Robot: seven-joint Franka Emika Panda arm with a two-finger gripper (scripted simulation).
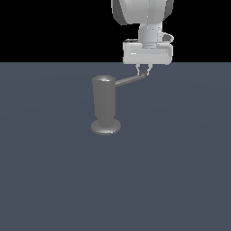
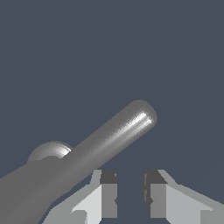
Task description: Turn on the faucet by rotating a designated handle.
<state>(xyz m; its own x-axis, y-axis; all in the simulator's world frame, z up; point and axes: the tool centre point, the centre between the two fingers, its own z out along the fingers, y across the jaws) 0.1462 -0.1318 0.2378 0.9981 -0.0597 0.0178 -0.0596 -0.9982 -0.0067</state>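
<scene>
On the flat grey floor (image 1: 180,180), towards the middle of the exterior view, stands the faucet (image 1: 104,101), an upright cylinder on a wider disc base, and from its upper part the handle (image 1: 131,80) juts towards the exterior view's right, rising slightly to its rounded tip. Directly above that tip hangs the gripper (image 1: 144,71), its fingers pointing down and set a little apart with nothing between them; the wrist view shows the handle (image 2: 109,140) lying beside the two pads (image 2: 108,194), not in the gap. Whether a finger already touches the rod cannot be told. To turn the faucet well, I judge the contact should sit near the tip, where leverage is greatest, low enough not to slip over the rod, with a sideways push following an arc around the cylinder's axis.
</scene>
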